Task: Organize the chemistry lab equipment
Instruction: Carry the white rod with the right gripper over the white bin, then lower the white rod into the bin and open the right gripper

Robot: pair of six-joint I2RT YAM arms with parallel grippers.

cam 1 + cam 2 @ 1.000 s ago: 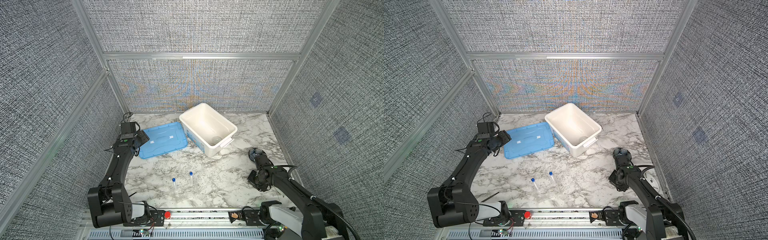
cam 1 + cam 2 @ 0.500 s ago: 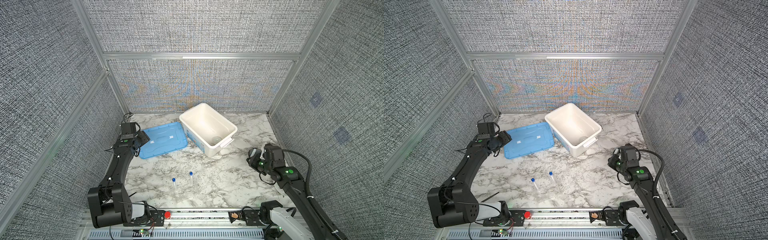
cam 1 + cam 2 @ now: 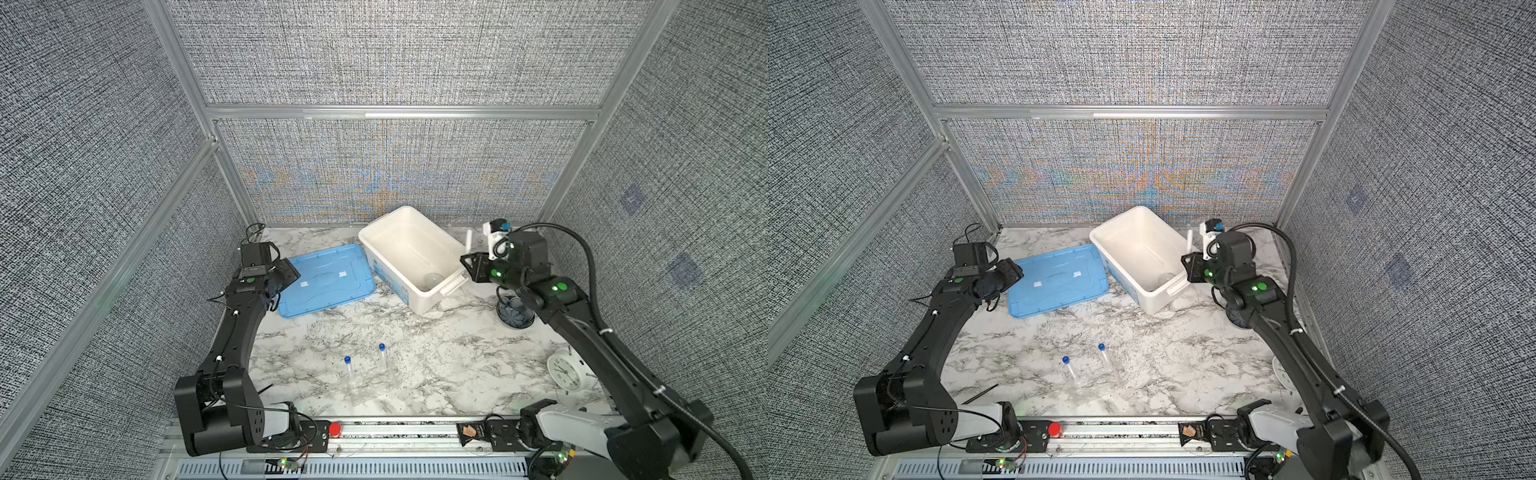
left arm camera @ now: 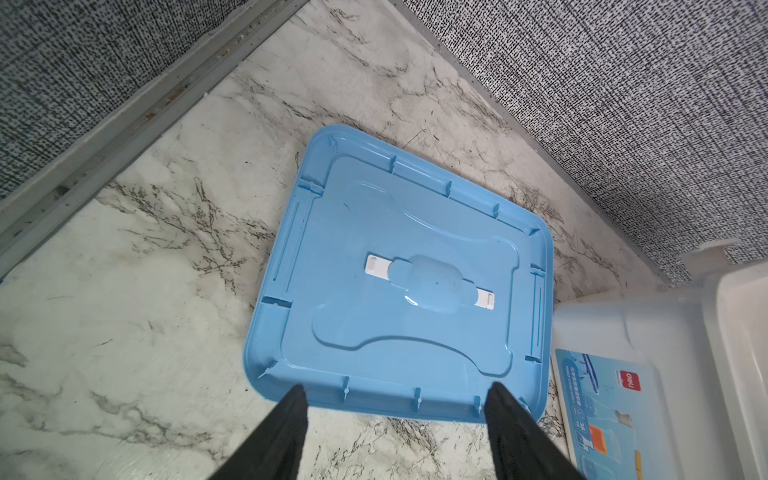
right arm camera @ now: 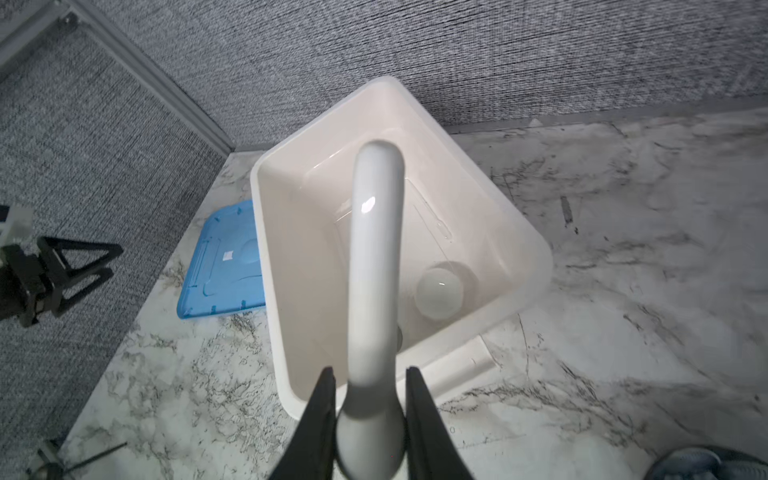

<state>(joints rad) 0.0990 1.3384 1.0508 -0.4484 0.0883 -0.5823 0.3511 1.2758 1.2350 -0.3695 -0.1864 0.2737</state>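
Stowed: one white bowl (image 5: pixel 439 293) in white bin (image 5: pixel 299 257), below right claw (image 5: pixel 370 374).
In transit: pestle (image 5: pixel 376 249), clenched in right claw over the bin's rim.
Outstanding: two blue-capped tubes (image 3: pixel 348 370) (image 3: pixel 384 360) on surface (image 3: pixel 436 357), well apart from both claws; second bowl not seen.
Idle: left claw (image 4: pixel 397 386), released and empty, at blue lid (image 4: pixel 399 291) edge.

- We are seeing the right gripper (image 3: pixel 470 257) holding a short white pestle stick (image 3: pixel 468 240) upright, just beside the right end of the open white bin (image 3: pixel 399 286).
- A small round bowl (image 3: pixel 432 281) is lying inside the bin, near that end.
- The blue lid (image 3: pixel 328 278) is lying flat on the marble table (image 3: pixel 436 353), just left of the bin, and the left gripper (image 3: pixel 289 272) is hanging over its left edge.
- Two clear tubes (image 3: pixel 350 372) (image 3: pixel 385 363) with blue caps are lying side by side at the front, not touching.
- A white alarm clock (image 3: pixel 563 372) is standing at the right front, and the right arm is partly hiding a dark round object (image 3: pixel 515 313).
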